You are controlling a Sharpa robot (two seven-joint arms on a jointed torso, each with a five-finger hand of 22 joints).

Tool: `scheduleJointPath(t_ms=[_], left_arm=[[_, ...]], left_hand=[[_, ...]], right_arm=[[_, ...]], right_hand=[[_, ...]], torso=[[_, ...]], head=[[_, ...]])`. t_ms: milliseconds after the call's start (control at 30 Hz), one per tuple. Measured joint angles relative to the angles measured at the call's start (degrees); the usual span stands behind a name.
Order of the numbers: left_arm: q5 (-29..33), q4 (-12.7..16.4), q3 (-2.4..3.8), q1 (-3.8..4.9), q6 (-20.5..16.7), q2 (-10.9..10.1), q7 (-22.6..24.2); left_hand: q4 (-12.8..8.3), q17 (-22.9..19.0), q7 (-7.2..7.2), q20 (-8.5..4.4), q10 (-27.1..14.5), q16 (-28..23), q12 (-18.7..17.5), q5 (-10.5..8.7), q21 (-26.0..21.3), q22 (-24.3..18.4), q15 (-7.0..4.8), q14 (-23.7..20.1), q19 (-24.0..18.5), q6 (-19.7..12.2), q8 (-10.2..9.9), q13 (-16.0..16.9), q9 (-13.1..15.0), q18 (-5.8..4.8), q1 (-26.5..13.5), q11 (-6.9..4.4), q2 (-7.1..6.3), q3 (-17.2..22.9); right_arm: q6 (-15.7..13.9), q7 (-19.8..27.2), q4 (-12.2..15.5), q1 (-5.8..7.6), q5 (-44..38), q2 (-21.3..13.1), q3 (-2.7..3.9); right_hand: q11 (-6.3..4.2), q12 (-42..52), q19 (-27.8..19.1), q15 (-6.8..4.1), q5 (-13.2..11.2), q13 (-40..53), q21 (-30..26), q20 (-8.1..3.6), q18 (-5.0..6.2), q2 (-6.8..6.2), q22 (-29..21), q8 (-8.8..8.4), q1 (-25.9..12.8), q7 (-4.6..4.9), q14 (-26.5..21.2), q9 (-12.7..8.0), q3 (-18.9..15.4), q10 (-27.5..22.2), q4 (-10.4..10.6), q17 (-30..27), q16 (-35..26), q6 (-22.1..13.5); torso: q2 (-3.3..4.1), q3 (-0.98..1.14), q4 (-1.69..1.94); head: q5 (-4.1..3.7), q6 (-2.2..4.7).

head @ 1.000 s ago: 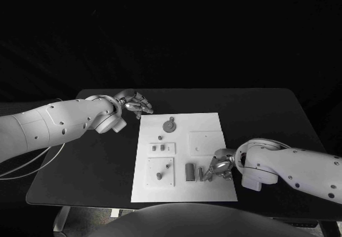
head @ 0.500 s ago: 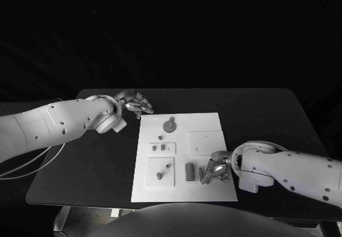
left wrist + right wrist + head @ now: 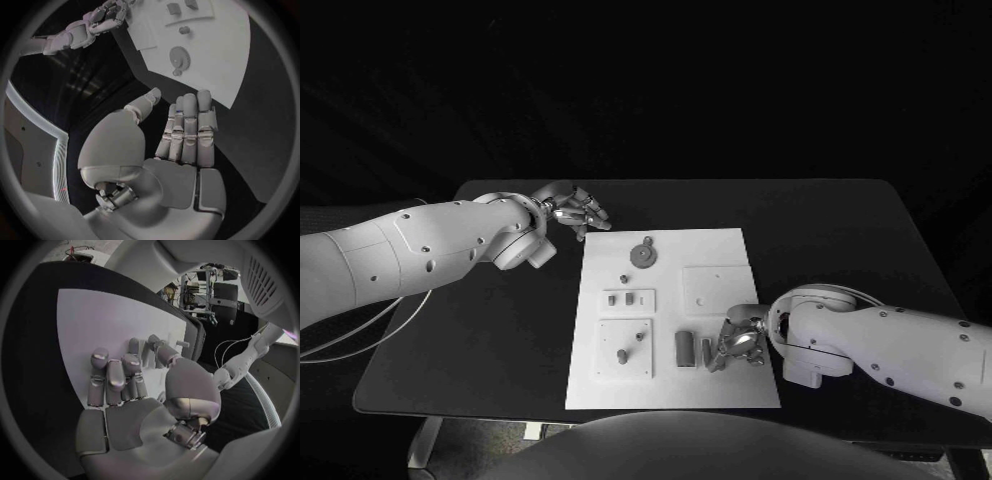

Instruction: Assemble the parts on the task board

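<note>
At the board's (image 3: pixel 672 316) near right edge, the right hand (image 3: pixel 740 342) has stayed over two loose grey parts (image 3: pixel 695 349) since a second ago; whether anything is gripped cannot be told. A pickup is judged imminent. By the far left corner, the left hand (image 3: pixel 573 211) is unchanged, fingers extended, empty.

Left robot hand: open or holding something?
Open: the left robot hand has straight, empty fingers and hovers off the board's far corner.
</note>
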Motion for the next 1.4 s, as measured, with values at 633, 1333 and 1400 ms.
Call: scheduleJointPath(t_ms=[633, 1333, 1400], left_arm=[[-0.06, 0.04, -0.01, 0.0, 0.1, -0.04, -0.12], [-0.21, 0.02, -0.01, 0.0, 0.14, -0.1, -0.17], [-0.22, 0.0, -0.01, 0.0, 0.14, -0.11, -0.17]], left_hand=[[0.0, 0.07, 0.0, 0.1, 0.0, 0.0, 0.0, 0.0, 0.0, 0.04, 0.0, 0.0, -0.09, 0.0, 0.0, 0.04, -0.05, 0.0, 0.0, 0.0, 0.0, 0.0], [0.0, 0.13, -0.02, -0.03, -0.01, 0.0, 0.0, 0.0, -0.23, 0.08, 0.0, 0.0, -0.23, -0.02, 0.0, 0.09, -0.04, 0.0, 0.0, 0.0, 0.0, 0.0], [0.0, 0.13, -0.02, -0.03, 0.0, 0.0, 0.0, 0.0, -0.23, 0.08, 0.0, 0.0, -0.23, -0.02, 0.0, 0.1, -0.04, 0.0, 0.0, 0.0, 0.0, 0.0]], right_arm=[[0.46, 0.2, -1.11, -0.3, -0.28, 1.19, 0.24], [0.82, 0.34, -1.34, -0.45, -0.81, 1.24, 0.35], [0.7, 0.58, -1.23, -0.47, -0.83, 0.94, 0.35]], right_hand=[[-0.41, 0.0, 0.2, -0.15, -0.06, -0.12, 0.02, 0.18, 0.09, 4.12, -0.01, 0.33, 1.14, -0.18, 0.73, -0.01, -0.3, 0.42, -3.96, 0.52, 0.0, 0.62], [-0.41, 0.0, 0.08, -0.25, -0.22, -0.11, 0.36, 0.06, 0.26, 4.33, 0.12, 0.49, 2.58, -0.46, 0.83, -0.02, -0.36, 0.42, -4.32, 0.72, 0.0, 0.88], [-0.42, 0.0, 0.08, -0.25, -0.22, -0.16, 0.36, 0.06, 0.27, 3.9, 0.11, 0.48, 2.97, -0.46, 0.83, -0.02, -0.41, 0.42, -4.33, 0.51, 0.0, 0.88]], torso=[[0.01, 0.03, -0.02], [-0.01, -0.04, 0.02], [-0.01, -0.02, 0.02]], head=[[0.12, 0.0], [0.16, 0.0], [0.2, 0.0]])
